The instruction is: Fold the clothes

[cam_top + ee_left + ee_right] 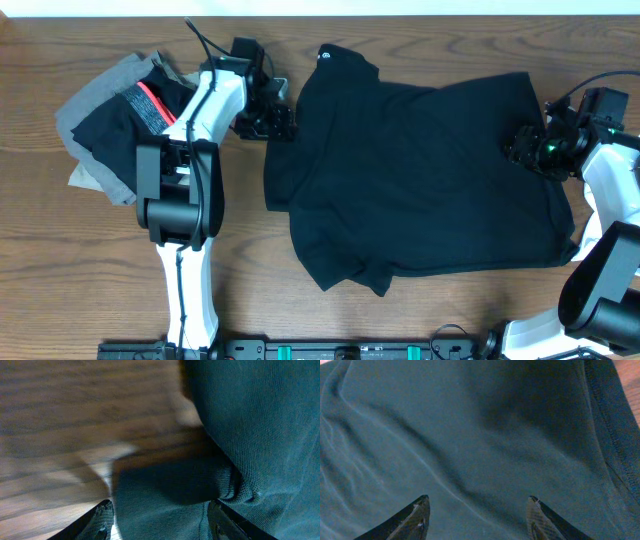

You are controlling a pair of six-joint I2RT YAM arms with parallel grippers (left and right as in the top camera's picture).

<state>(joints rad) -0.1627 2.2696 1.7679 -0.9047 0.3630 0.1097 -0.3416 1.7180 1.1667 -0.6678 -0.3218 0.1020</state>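
A large black T-shirt (420, 190) lies spread across the middle of the wooden table, with its small white neck label (325, 55) at the far edge. My left gripper (280, 122) is at the shirt's left edge. In the left wrist view its fingers (160, 507) are wide apart, and a fold of the shirt's hem (170, 485) lies between them. My right gripper (522, 148) hangs over the shirt's right part. In the right wrist view it is open (478, 501) just above the cloth (445, 420), holding nothing.
A pile of other garments (105, 125) sits at the far left: grey, tan, and a black piece with a red band (150, 103). The left arm's body (185, 190) stands between the pile and the shirt. Bare wood (75, 415) lies left of the shirt.
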